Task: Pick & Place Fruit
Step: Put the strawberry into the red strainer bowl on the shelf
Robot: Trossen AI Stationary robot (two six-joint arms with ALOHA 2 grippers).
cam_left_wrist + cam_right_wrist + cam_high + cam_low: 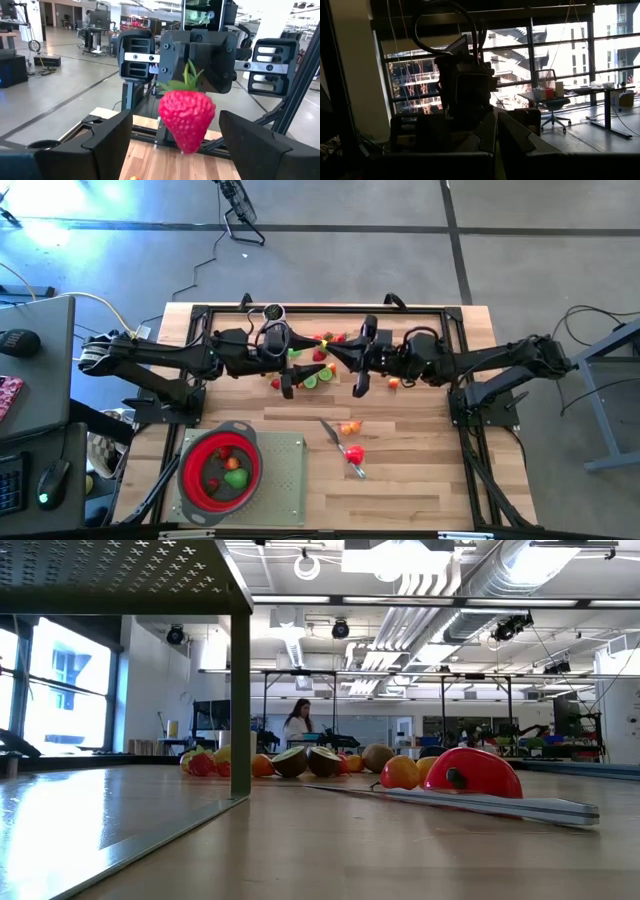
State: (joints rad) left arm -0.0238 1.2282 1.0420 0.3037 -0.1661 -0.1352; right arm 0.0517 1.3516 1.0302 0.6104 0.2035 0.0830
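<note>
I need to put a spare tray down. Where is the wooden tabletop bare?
Bare wood lies right of the slim grey knife, toward the right frame rail, and along the near edge beside the red strainer. The far middle is crowded: scattered toy fruit under both arms.

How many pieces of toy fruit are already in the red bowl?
About 4, as far as the overhead view shows: a green fruit and three reddish fruits behind and beside it, all inside the red bowl. More may lie hidden.
</note>
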